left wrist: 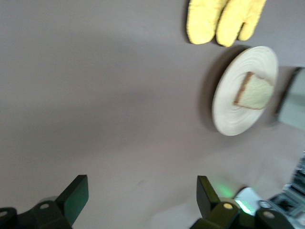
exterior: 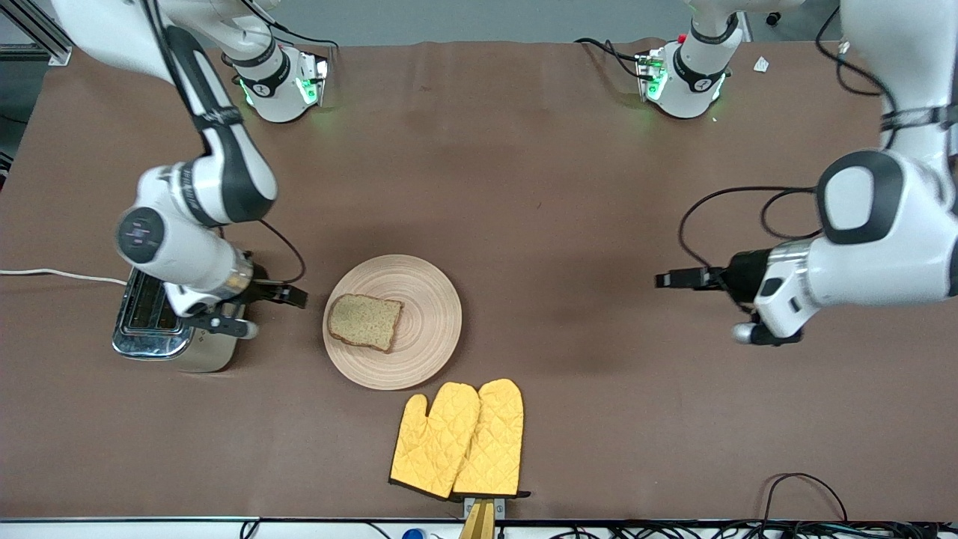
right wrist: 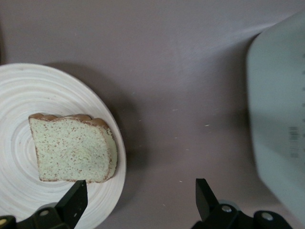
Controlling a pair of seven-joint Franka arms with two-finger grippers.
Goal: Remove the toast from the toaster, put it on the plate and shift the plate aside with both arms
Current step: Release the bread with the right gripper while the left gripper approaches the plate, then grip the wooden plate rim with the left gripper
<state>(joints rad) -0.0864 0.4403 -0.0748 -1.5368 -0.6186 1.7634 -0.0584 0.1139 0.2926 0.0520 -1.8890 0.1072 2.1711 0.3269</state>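
The toast [exterior: 365,322] lies flat on the round wooden plate [exterior: 423,296] in the middle of the table. My right gripper [exterior: 294,295] is open and empty, over the table between the toaster and the plate. In the right wrist view its fingers straddle bare table [right wrist: 139,198], with the plate [right wrist: 19,95] and toast [right wrist: 71,148] just beside one finger. My left gripper [exterior: 667,278] is open and empty over bare table toward the left arm's end, well apart from the plate. Its wrist view [left wrist: 141,193] shows the plate [left wrist: 233,114] and toast [left wrist: 255,91] some way off.
A chrome toaster [exterior: 150,318] stands at the right arm's end of the table, under that arm's wrist; it also shows in the right wrist view [right wrist: 281,133]. Two yellow oven mitts [exterior: 460,442] lie nearer the front camera than the plate. A white cord [exterior: 52,275] runs from the toaster.
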